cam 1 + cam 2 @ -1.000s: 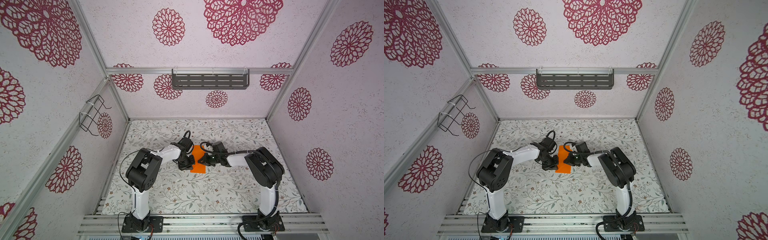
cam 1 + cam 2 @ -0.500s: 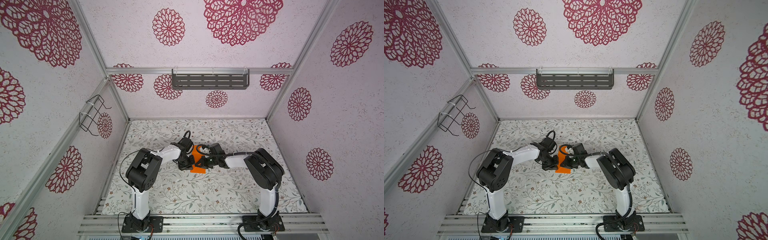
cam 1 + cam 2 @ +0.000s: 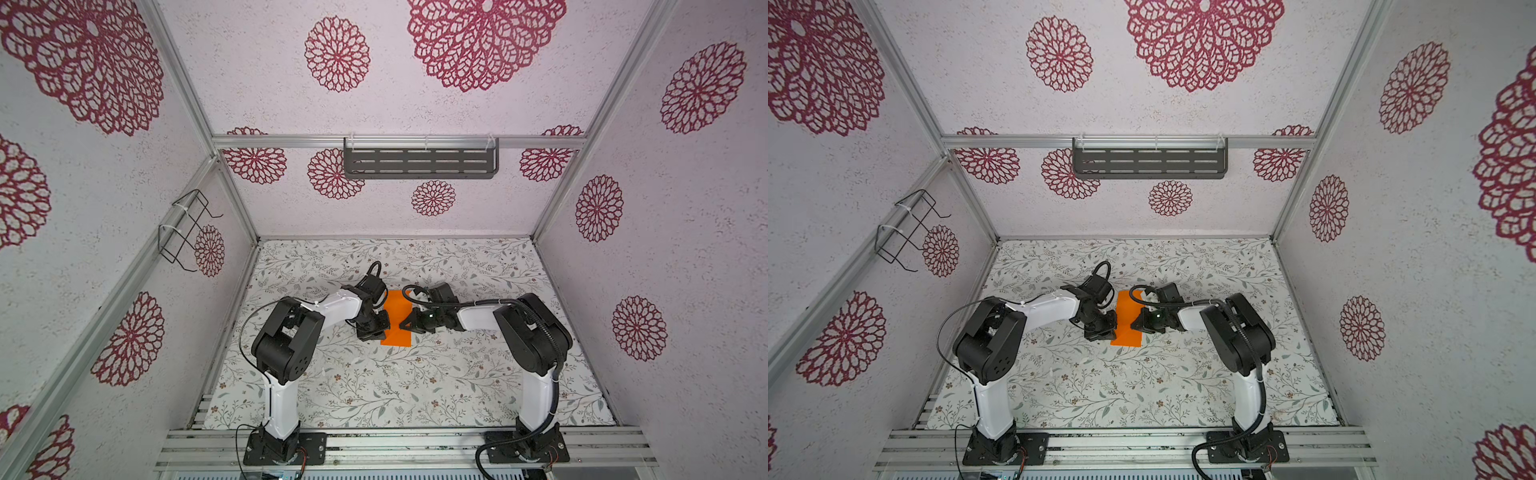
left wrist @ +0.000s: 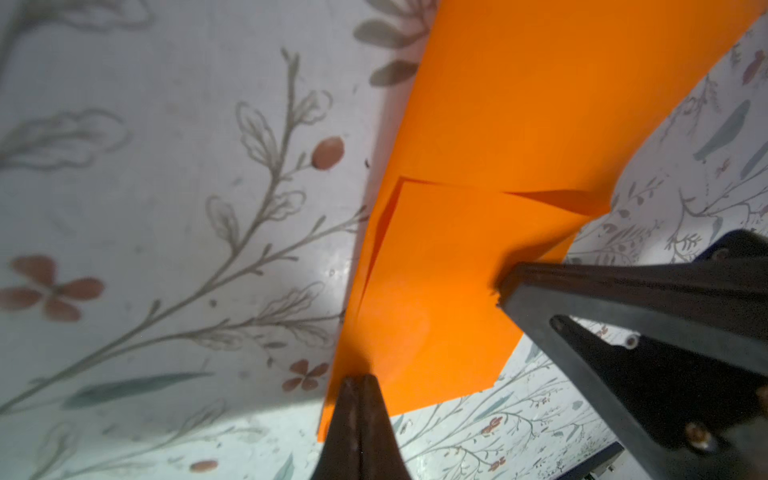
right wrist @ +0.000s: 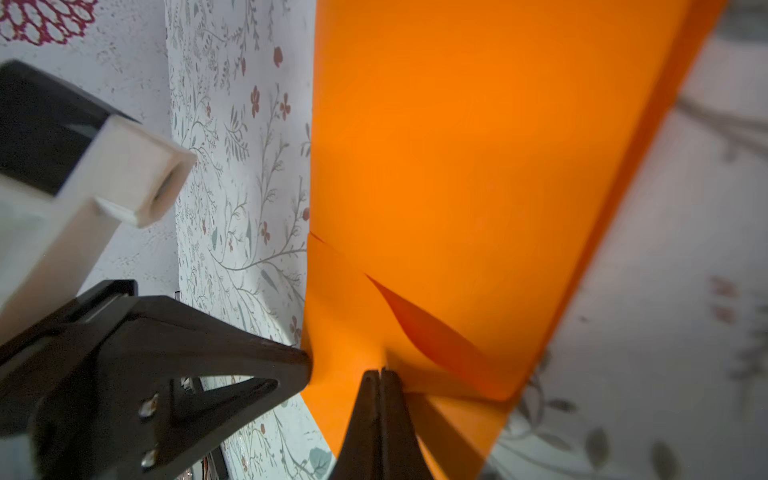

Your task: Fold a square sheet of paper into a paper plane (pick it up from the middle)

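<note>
The square sheet of paper [image 3: 397, 318] [image 3: 1128, 320] lies folded into a narrow orange rectangle on the floral table between both arms. No paper plane is in view. In the left wrist view the paper [image 4: 478, 145] shows stacked layers with a loose flap. My left gripper [image 3: 384, 327] [image 3: 1114, 327] [image 4: 360, 378] is shut, its tips resting on the paper's left edge. My right gripper [image 3: 403, 324] [image 3: 1134, 324] [image 5: 380, 372] is shut too, its tips on the paper [image 5: 457, 166] beside a lifted flap. Nothing shows between either pair of jaws.
The floral table cloth [image 3: 374, 386] spreads to the walls on three sides. A dark slotted shelf [image 3: 419, 163] hangs on the back wall, and a wire basket [image 3: 187, 232] on the left wall. Aluminium rails [image 3: 395, 446] carry both arm bases at the front.
The right gripper reached left over the paper half a second ago and has drawn back to its right edge. The left gripper and the paper have stayed put.
</note>
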